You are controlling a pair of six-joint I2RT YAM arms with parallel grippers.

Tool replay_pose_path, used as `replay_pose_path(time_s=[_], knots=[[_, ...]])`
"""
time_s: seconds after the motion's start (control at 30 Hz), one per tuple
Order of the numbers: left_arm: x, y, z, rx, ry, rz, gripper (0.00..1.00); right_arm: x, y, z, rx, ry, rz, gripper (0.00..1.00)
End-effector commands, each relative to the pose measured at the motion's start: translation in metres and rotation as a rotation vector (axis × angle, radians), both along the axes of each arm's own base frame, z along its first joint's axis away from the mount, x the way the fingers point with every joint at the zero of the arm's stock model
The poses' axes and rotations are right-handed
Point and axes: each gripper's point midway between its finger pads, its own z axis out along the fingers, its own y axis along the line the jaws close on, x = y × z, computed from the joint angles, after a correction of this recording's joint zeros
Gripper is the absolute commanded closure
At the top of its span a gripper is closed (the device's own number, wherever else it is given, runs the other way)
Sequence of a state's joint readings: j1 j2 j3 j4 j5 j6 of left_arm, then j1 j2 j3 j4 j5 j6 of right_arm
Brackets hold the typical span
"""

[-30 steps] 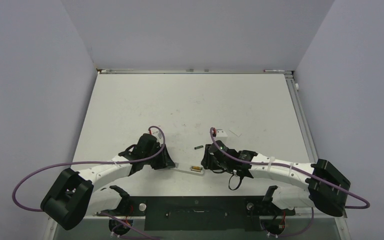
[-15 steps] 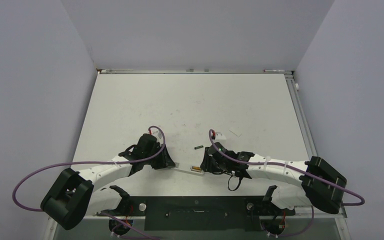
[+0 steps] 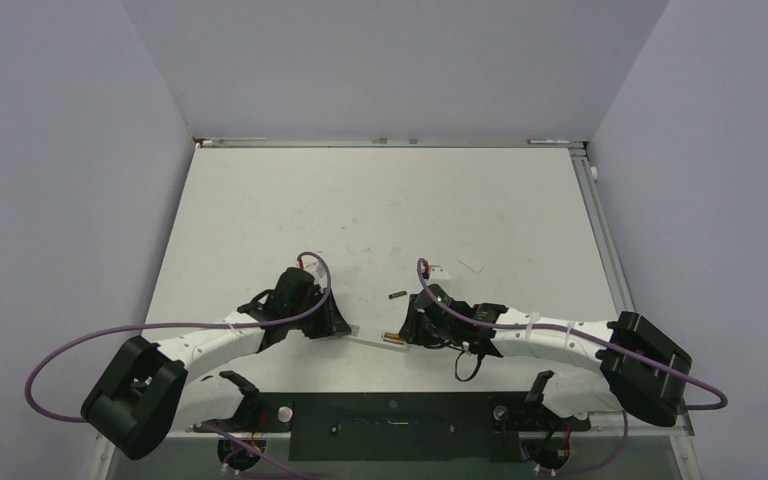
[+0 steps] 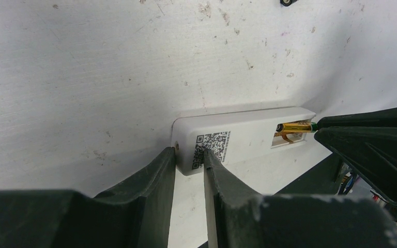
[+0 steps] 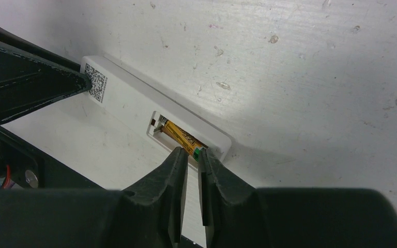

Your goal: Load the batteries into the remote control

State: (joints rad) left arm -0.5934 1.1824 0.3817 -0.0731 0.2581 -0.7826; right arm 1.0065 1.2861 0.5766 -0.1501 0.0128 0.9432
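The white remote control point(image 3: 368, 338) point(image 4: 248, 135) point(image 5: 129, 101) lies back up near the table's front edge, its battery compartment uncovered. My left gripper point(image 3: 340, 328) point(image 4: 188, 154) is shut on the end with the QR code. The yellow-gold battery point(image 3: 391, 338) point(image 4: 295, 127) point(image 5: 180, 135) sits tilted in the compartment. My right gripper point(image 3: 410, 334) point(image 5: 192, 154) has its nearly closed tips pinching that battery's green-tipped end. The dark green battery point(image 3: 396, 295) point(image 4: 287, 2) lies loose on the table, just beyond the remote.
One small white piece lies on the table behind the right gripper. A black base plate point(image 3: 390, 425) runs along the near edge between the arm bases. Purple cables loop out from both arms.
My right gripper has shifted slightly down onto the yellow battery's end and its jaws have narrowed. The left gripper and the remote have stayed put.
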Motion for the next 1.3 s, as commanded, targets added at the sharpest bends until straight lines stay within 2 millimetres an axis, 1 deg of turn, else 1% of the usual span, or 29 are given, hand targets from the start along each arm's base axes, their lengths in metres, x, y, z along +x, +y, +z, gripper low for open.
replay_pose_path(time_s=[0.0,0.37,0.57,0.9,1.03,1.27], knots=[[-0.004,-0.009,0.003,-0.034,0.002,-0.025,0.79,0.005,0.007,0.003,0.034,-0.009,-0.01,0.85],[-0.006,-0.009,0.003,-0.04,0.007,-0.031,0.79,0.005,0.009,-0.001,0.027,0.0,-0.012,0.88],[-0.008,-0.012,0.003,-0.048,0.011,-0.037,0.8,0.003,0.012,-0.002,0.033,0.013,0.0,0.91],[-0.016,-0.015,0.0,-0.059,0.032,-0.045,0.8,0.0,0.014,-0.009,0.004,0.02,0.017,0.91],[-0.019,-0.017,0.002,-0.067,0.03,-0.052,0.8,0.006,0.01,-0.013,-0.057,-0.009,0.004,0.91],[-0.02,-0.018,0.007,-0.077,0.019,-0.054,0.8,0.004,0.002,-0.023,-0.203,-0.031,0.024,0.91]])
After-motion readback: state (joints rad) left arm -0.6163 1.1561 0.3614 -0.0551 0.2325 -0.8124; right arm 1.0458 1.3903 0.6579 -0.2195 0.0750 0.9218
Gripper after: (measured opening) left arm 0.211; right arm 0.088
